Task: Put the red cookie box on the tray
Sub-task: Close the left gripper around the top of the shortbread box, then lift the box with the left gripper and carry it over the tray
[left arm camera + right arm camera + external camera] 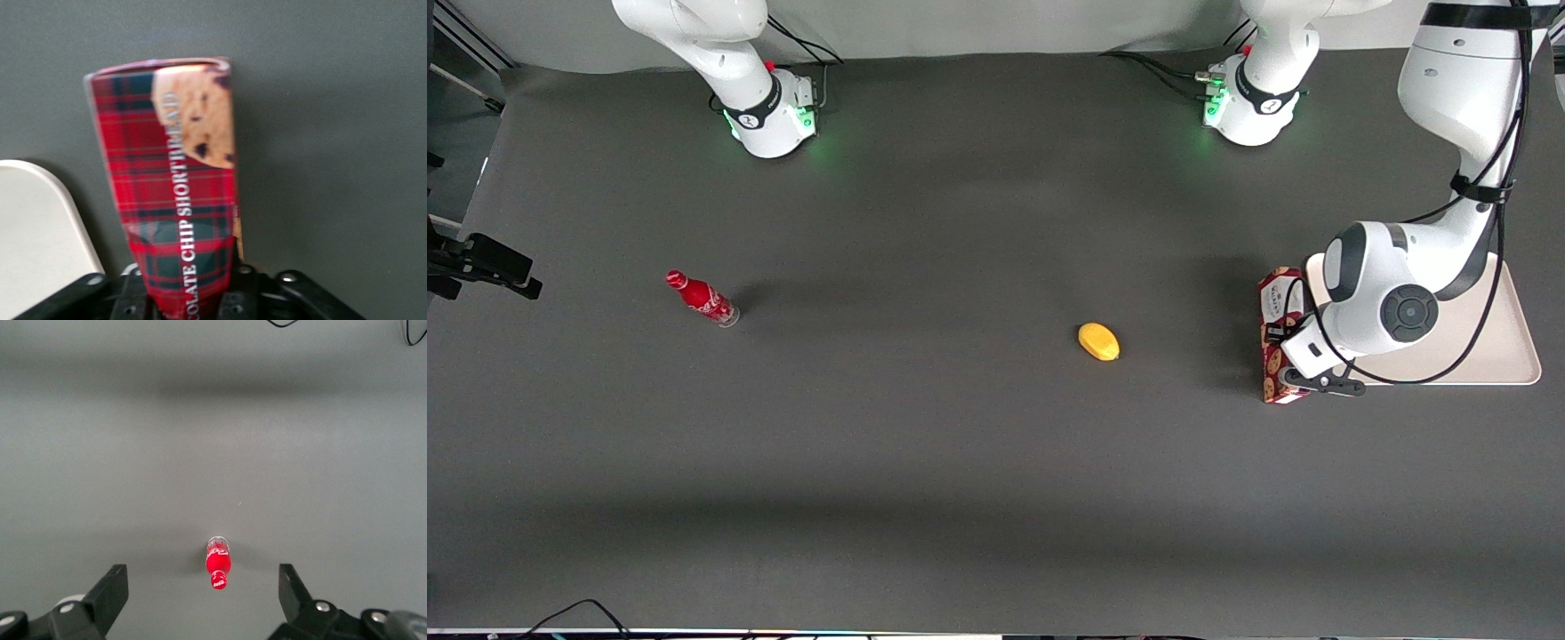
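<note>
We have the red cookie box (177,180) clamped in our end effector (193,293), the two fingers pressed against its lower end so the carton sticks straight out from the grip with the cookie picture at its free tip. In the front view the red cookie box (1278,336) hangs at the end effector (1303,378) over the dark table (960,444), and in the wrist view it appears to be raised off that surface rather than resting on it.

The tray (1507,356) lies just beside the end effector, toward the working arm's end of the table; the wrist view catches one rounded corner of it (40,227) next to the box. The box does not yet look to be over the tray: it sits at the tray's edge, above bare table.

So we judge the pick done and the carry nearly finished. What is left is a short shift sideways over the tray, lowering the box onto it, and letting go.

Well away from the end effector, toward the parked arm's end, lie a yellow lemon-like object (1098,341) and, farther still, a small red bottle (702,298).
</note>
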